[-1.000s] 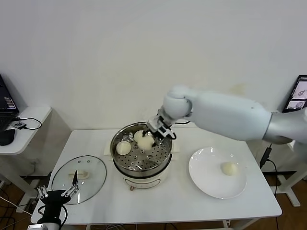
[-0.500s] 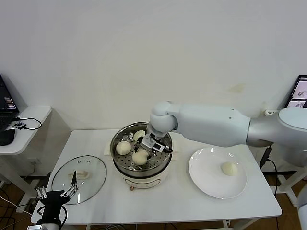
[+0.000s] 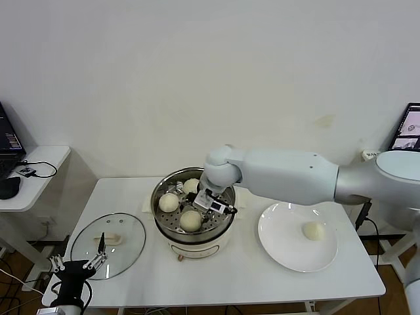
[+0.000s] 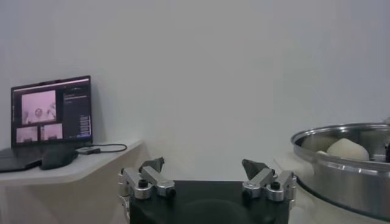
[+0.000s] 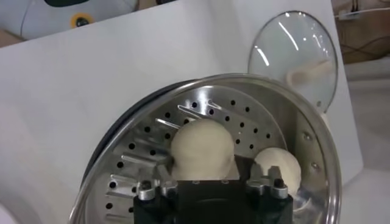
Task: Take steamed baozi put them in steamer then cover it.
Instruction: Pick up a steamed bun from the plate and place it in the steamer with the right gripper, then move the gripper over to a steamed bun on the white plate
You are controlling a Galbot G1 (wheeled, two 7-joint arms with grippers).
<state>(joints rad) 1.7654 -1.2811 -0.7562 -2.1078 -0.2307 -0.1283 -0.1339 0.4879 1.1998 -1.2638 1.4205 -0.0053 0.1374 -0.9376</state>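
Observation:
The steamer (image 3: 225,211) stands mid-table on its cream base and holds three steamed baozi (image 3: 191,220) (image 3: 168,202) (image 3: 191,186). My right gripper (image 3: 202,210) reaches into it, open, its fingers either side of the nearest baozi (image 5: 202,148), which rests on the perforated floor; a second one (image 5: 277,169) lies beside it. Another baozi (image 3: 314,230) sits on the white plate (image 3: 282,246). The glass cover (image 3: 108,244) lies flat on the table's left side. My left gripper (image 3: 75,268) hangs open and empty by the front left corner, level with the steamer (image 4: 341,176).
A side desk (image 3: 36,174) with a laptop (image 4: 52,115) and mouse stands to the left of the table. A monitor (image 3: 408,128) shows at the far right. The cover (image 5: 292,55) lies beyond the steamer rim in the right wrist view.
My right gripper came down from the steamer's back rim to its front with a baozi, set it on the floor and opened. The left arm stayed still.

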